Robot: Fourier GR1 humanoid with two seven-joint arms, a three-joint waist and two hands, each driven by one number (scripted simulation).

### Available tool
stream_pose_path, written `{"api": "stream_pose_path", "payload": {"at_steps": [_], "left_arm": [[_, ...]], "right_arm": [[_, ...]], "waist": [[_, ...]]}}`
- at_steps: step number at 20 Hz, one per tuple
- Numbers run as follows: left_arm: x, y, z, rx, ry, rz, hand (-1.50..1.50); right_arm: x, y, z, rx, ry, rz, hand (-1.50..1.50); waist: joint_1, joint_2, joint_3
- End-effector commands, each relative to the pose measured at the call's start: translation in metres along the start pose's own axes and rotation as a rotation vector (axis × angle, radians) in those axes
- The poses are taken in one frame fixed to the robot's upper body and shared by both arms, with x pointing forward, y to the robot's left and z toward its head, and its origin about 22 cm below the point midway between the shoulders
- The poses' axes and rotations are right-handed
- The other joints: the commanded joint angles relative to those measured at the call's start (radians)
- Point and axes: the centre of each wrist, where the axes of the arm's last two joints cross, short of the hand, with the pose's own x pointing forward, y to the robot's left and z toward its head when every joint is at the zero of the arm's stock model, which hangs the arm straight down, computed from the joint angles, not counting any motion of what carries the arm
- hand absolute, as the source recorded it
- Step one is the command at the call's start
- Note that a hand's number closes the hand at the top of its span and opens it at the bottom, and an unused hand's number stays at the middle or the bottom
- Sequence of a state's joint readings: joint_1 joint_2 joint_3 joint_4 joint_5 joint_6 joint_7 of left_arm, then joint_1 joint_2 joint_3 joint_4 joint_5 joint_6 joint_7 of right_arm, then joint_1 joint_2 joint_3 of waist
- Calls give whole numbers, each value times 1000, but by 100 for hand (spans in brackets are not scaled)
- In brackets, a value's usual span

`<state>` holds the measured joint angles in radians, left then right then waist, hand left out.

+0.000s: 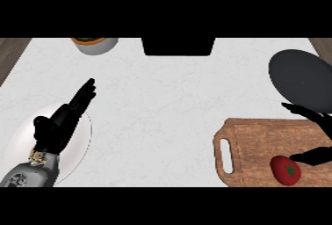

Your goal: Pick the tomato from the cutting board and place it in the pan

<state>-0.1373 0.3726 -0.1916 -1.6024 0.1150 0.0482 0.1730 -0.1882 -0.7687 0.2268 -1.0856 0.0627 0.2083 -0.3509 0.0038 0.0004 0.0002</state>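
A red tomato [286,170] with a green stem lies on the wooden cutting board [250,140] at the lower right. The dark round pan [299,77] sits just beyond the board at the right edge. My right hand [314,136] comes in from the right edge over the board, open, with fingers spread above the tomato and the thumb just right of it, not closed on it. My left hand [65,118] rests open at the left, fingers pointing up and away, above a white plate [81,145].
A grey pot [97,45] with an orange rim stands at the back left. A black rectangular object [178,46] sits at the back centre. The counter's dark edges show at both far corners.
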Motion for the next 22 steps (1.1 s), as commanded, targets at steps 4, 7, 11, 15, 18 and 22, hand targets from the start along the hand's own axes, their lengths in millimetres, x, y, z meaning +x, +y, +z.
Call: {"api": "stream_pose_path", "payload": {"at_steps": [4, 7, 11, 15, 18, 22], "left_arm": [[6, -1, -5, -4, -2, -2, 0], [-3, -21, -5, -16, 13, -8, 0], [-3, -11, -1, -12, -7, -3, 0], [8, -12, -7, -15, 1, 5, 0], [0, -6, -2, 8, 4, -7, 0], [6, -1, -13, 12, 12, -11, 0]], "right_arm": [[54, -30, -16, 163, 101, 306, -150], [72, -37, -19, 299, 188, 466, -150], [97, -17, -35, 530, 300, 574, -150], [133, -13, -50, 651, 332, 622, -150], [142, 4, -54, 692, 359, 607, -150], [164, 31, -45, 661, 379, 652, -150]], "waist": [[0, -3, -2], [0, -2, -3], [17, -4, -5], [6, -3, -2], [-1, -3, -1], [-12, -3, -1]]}}
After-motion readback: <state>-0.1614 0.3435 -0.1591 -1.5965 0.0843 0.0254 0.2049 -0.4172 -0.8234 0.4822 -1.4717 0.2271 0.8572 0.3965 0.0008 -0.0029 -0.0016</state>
